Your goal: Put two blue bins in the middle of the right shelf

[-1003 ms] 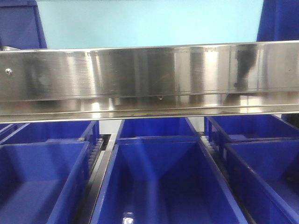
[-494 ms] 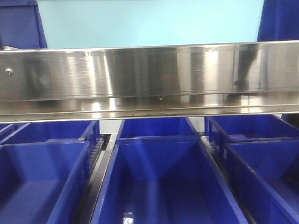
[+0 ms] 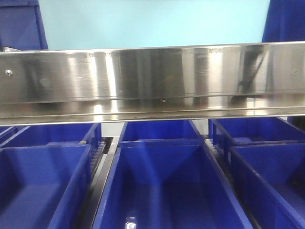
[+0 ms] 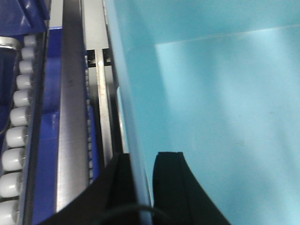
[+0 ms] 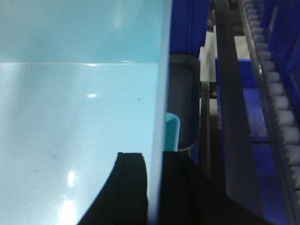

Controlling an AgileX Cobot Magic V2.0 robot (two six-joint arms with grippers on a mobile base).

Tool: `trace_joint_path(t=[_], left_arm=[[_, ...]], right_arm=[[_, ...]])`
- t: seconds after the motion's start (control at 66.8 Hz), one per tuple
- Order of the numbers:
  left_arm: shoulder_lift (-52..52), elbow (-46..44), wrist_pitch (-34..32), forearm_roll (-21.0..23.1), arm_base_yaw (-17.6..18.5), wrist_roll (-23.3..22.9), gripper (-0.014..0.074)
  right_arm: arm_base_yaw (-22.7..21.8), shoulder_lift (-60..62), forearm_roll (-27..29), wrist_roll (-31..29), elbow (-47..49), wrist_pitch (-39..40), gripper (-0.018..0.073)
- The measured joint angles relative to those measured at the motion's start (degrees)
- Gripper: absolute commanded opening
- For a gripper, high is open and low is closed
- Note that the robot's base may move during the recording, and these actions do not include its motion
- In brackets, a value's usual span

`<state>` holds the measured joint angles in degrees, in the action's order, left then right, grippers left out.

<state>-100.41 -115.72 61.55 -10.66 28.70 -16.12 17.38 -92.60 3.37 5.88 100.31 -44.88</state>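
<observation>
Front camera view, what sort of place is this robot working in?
Most likely a warehouse or stockroom with flow racking. Rows of dark blue bins sit below a stainless steel shelf rail, roller tracks run beside the lanes, and a pale blue bin shows above the rail.

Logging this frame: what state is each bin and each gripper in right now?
pale blue bin: upright, seen above the steel rail, gripped at both side walls, empty where visible.
left gripper: shut on one wall of the bin.
right gripper: shut on the opposite wall.
dark blue bins: on the lower shelf, open-topped, empty.
</observation>
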Motion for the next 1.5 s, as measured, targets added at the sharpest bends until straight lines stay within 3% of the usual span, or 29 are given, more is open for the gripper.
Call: trace_joint_path(t=[0.314,0.419,0.524,0.643,0.703,0.793,1.092,1.257,1.496], left_arm=[[-0.6,0.0,1.9,-2.0,0.0,0.0,-0.0110],[-0.7,0.0,2.1,-2.0,0.0,0.0,-0.0057],[-1.1,0.0,2.5,-2.0,0.0,0.1,0.0120],[-1.2,0.0,3.8,-2.0,0.0,0.5,0.0388],[-1.2,0.0,4.5,-2.0,0.0,0.6,0.0489],[-1.1,0.0,6.1,-1.8,0.0,0.7,0.0580],[3.1,0.0,8.5,-3.4,-0.1,1.0,0.0511],[4.0,2.4,8.5,-1.6,-0.7,1.0,0.0464],[4.0,10.5,8.3,1.7,-2.5,1.1,0.0464]], right_arm=[[0.0,-1.5,0.9,0.0,0.0,-2.2,-0.0151],[0.0,-1.5,1.0,0.0,0.0,-2.8,-0.0061],[0.0,-1.5,1.0,0.0,0.2,-3.8,0.0182],[0.0,-1.5,1.0,-0.1,0.2,-5.1,0.0485],[0.0,-1.5,1.0,-0.1,0.2,-5.5,0.0571],[0.0,-0.6,1.0,-0.1,0.2,-6.4,0.0559],[0.0,3.8,1.0,-0.1,0.4,-13.0,0.0549],[0.0,3.0,1.0,-0.1,0.4,-14.7,0.0549],[0.0,-2.0,1.0,-0.1,0.4,-15.3,0.0549]])
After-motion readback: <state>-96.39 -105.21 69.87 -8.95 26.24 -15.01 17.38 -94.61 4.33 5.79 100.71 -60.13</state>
